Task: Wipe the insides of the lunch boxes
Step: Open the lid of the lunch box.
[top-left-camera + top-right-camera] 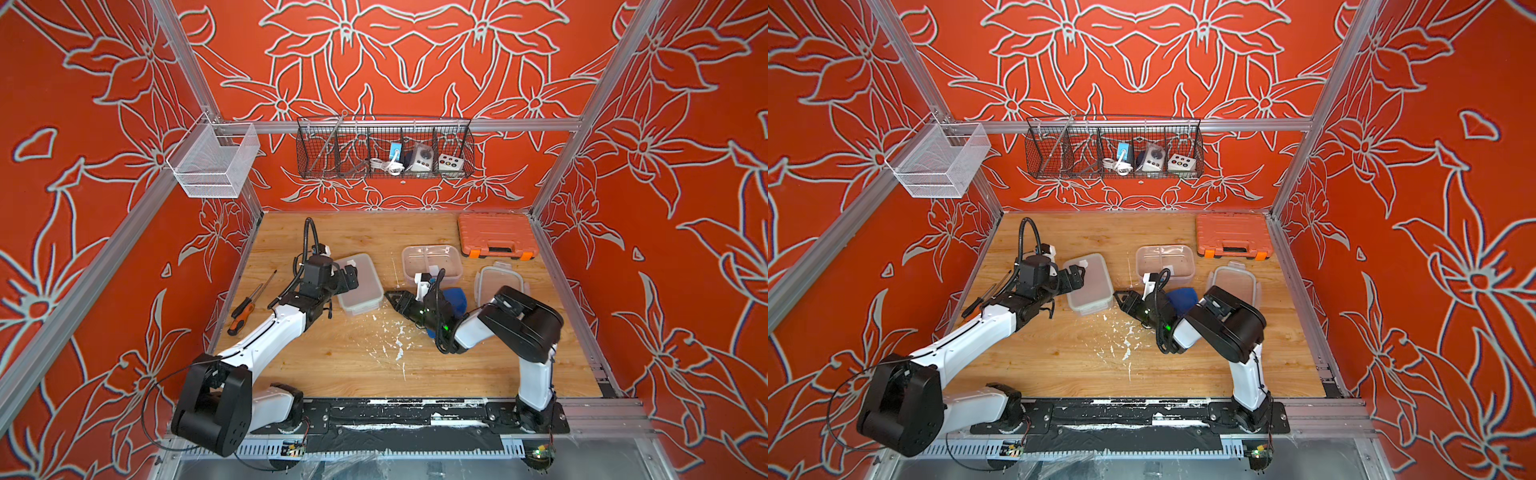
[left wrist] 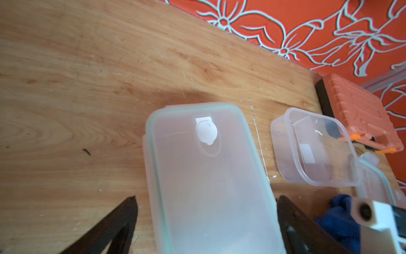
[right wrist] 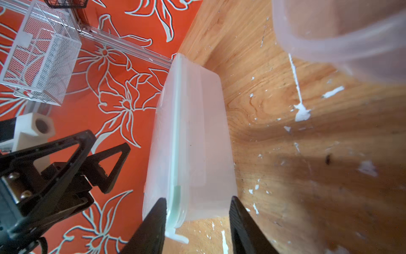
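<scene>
We see lidded lunch box (image 1: 361, 286) well left of orange tool case (image 1: 494, 235); divided lunch box (image 1: 432, 262) just before case, uncovered. left gripper (image 1: 352, 277) spread wide, empty, straddling lidded box. right gripper (image 1: 392, 297) part-spread, empty, at its corner. We'd brace walls, unlatch gently, then fetch blue cloth (image 1: 455, 299).

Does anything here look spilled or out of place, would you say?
Yes: white flecks lie scattered on the table, like chipped paint. One lunch box is closed, so its inside can't be wiped yet.

Translucent lidded lunch box (image 1: 360, 286) flat, apart from open divided lunch box (image 1: 432, 262), both upright.
</scene>
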Controlling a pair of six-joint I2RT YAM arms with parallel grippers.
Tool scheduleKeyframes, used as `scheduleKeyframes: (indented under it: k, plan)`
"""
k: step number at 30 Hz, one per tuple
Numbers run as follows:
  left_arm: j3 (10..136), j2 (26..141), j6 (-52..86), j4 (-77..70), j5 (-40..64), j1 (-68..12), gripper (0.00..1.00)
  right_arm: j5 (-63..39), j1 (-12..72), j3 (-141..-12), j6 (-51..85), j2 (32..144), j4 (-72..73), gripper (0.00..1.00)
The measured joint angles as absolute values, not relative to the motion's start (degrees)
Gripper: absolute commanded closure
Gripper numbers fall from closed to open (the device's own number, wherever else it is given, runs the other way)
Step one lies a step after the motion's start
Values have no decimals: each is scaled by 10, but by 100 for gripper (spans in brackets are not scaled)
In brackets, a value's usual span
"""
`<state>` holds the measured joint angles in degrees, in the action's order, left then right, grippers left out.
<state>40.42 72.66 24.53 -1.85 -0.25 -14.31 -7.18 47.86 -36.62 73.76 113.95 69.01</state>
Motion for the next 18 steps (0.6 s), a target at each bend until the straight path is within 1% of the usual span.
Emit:
scheduleKeyframes:
  k: [4, 8, 11, 18]
  plan:
    - [409, 771, 222, -27, 45, -143, 9, -64, 479, -376, 775, 1183, 737, 51]
    - [417, 794, 206, -41, 71, -147, 12, -56, 479, -381, 799, 1193, 761, 50]
    - [424, 812, 198, -57, 79, -151, 15, -51, 479, -394, 813, 1197, 773, 49]
    - [414, 825, 196, -103, 75, -166, 18, -37, 479, -405, 849, 1197, 787, 47]
